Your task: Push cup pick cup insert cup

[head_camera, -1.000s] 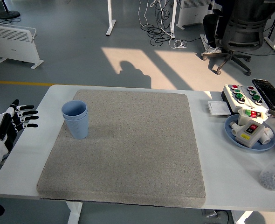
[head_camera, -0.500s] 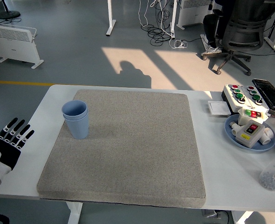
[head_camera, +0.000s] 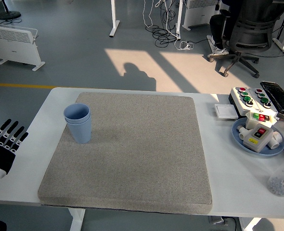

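Two light blue cups (head_camera: 78, 122) stand nested, one inside the other, upright at the left edge of the grey mat (head_camera: 132, 154). My left hand (head_camera: 6, 144) hangs at the picture's left edge, beside the table's left side and well below-left of the cups. Its fingers (head_camera: 13, 134) are spread straight and hold nothing. No right arm shows.
A blue plate (head_camera: 269, 150) with switch parts lies at the right, with a button box (head_camera: 250, 98) and a white square tile (head_camera: 225, 111) behind it. A clear bottle (head_camera: 282, 178) with a red cap stands at the right edge. An office chair stands on the floor beyond.
My left hand has drawn back from the table's left edge, moving down and left, and turned so its fingers point up instead of right. The cups have not moved.
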Controlling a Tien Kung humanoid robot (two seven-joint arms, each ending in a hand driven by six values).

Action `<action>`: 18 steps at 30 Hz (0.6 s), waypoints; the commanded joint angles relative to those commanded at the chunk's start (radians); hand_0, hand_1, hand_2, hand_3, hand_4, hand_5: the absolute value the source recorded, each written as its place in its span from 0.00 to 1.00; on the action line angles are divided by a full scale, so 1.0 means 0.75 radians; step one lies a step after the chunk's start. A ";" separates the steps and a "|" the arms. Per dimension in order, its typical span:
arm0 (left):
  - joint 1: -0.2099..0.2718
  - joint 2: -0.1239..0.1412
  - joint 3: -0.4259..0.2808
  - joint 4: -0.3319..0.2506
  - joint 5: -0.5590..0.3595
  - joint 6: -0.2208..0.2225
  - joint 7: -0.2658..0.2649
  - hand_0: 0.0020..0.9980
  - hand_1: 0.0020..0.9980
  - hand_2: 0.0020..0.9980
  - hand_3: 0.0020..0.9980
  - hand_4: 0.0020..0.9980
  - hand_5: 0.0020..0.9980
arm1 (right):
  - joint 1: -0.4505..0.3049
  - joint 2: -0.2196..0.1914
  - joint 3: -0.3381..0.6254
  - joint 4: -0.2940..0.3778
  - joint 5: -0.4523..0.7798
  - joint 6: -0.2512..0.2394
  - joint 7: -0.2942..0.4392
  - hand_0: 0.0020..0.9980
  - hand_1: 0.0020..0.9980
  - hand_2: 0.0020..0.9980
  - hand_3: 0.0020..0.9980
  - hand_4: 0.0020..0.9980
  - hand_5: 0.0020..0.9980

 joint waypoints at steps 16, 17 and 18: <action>-0.008 0.000 0.019 0.008 0.038 -0.047 0.023 0.84 0.85 0.88 0.84 0.61 1.00 | 0.003 -0.001 0.005 0.000 0.000 -0.001 0.001 0.69 0.58 0.63 0.55 0.10 0.41; -0.007 0.000 0.021 0.008 0.038 -0.047 0.023 0.84 0.85 0.88 0.84 0.61 1.00 | 0.003 -0.001 0.004 0.000 0.001 0.000 0.001 0.69 0.58 0.63 0.55 0.10 0.41; -0.007 0.000 0.021 0.009 0.038 -0.047 0.024 0.84 0.85 0.88 0.84 0.61 1.00 | 0.003 -0.001 0.004 0.000 0.002 0.000 0.001 0.69 0.58 0.63 0.55 0.10 0.41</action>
